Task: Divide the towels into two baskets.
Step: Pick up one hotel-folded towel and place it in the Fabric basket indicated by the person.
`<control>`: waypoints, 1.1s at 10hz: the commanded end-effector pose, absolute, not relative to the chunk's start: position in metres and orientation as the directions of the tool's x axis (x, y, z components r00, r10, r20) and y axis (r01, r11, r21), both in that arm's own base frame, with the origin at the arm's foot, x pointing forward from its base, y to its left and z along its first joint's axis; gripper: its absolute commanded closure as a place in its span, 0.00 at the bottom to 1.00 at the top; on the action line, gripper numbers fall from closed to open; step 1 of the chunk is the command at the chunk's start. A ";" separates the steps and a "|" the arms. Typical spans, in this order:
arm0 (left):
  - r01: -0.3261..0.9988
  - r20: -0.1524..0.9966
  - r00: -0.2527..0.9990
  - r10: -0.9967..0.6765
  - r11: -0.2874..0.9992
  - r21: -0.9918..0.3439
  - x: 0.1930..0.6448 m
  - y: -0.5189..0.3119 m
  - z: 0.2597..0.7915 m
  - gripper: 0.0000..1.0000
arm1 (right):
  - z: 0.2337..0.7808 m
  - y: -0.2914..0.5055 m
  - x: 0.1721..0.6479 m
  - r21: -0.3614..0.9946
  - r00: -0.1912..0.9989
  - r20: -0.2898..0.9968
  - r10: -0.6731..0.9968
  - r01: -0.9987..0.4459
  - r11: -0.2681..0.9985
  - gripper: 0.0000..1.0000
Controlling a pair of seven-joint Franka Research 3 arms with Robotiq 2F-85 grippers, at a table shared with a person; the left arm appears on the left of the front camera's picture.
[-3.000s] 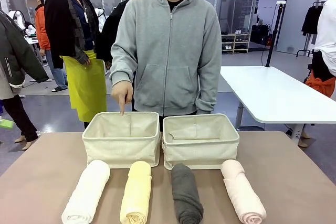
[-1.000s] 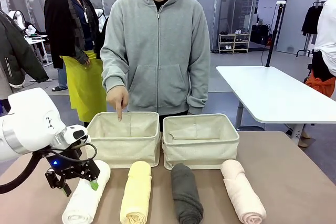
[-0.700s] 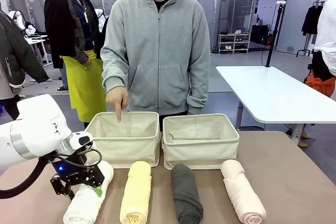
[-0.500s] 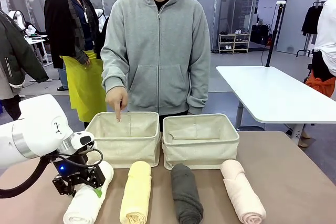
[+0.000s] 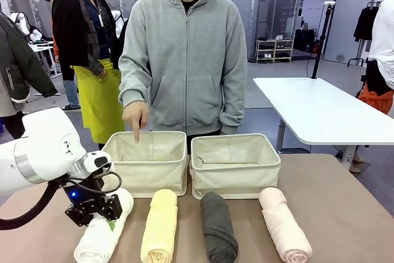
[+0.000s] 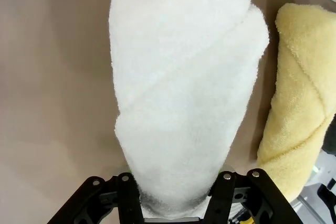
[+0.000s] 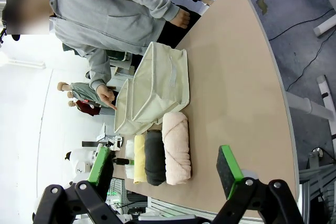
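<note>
Four rolled towels lie in a row near the front of the table: white, pale yellow, dark grey and pale pink. Behind them stand two cream baskets, left and right. My left gripper is shut on the white towel, which is pinched at its middle and still rests on the table; the yellow towel lies beside it. My right gripper hangs open off to the side, well above the table, holding nothing.
A person in a grey hoodie stands at the far edge, one hand pointing a finger down over the left basket. The brown tabletop is bare to the right of the pink towel. Another white table stands beyond.
My left gripper has moved across and well down onto the white towel and closed its jaws on it, squeezing the roll. The person's pointing hand stays over the left basket.
</note>
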State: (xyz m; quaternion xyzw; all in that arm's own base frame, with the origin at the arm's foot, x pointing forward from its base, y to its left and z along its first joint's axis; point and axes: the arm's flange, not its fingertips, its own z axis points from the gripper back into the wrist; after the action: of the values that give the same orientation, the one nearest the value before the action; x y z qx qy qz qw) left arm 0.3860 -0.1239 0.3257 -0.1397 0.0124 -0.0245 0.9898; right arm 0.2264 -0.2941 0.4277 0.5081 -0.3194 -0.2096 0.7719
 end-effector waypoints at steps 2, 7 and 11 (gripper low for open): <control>0.066 0.002 0.998 -0.068 0.957 -0.281 0.359 -0.117 0.344 0.66 | 0.429 -0.293 0.224 0.922 0.701 0.284 -0.654 -0.011 0.388 0.00; 0.354 0.097 0.935 -0.340 0.908 -0.225 0.349 -0.098 0.438 0.66 | 0.429 -0.293 0.224 0.922 0.701 0.284 -0.654 -0.011 0.388 0.00; 0.858 0.116 0.503 -0.856 0.479 -0.183 0.336 -0.095 0.471 0.66 | 0.429 -0.293 0.224 0.922 0.701 0.284 -0.654 -0.011 0.388 0.00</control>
State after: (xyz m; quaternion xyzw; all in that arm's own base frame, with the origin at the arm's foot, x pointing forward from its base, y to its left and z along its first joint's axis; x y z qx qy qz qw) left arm 0.3398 -0.1015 0.4618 -0.0974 -0.0236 -0.3993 0.9113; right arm 0.2262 -0.2943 0.4278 0.5081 -0.3198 -0.2098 0.7717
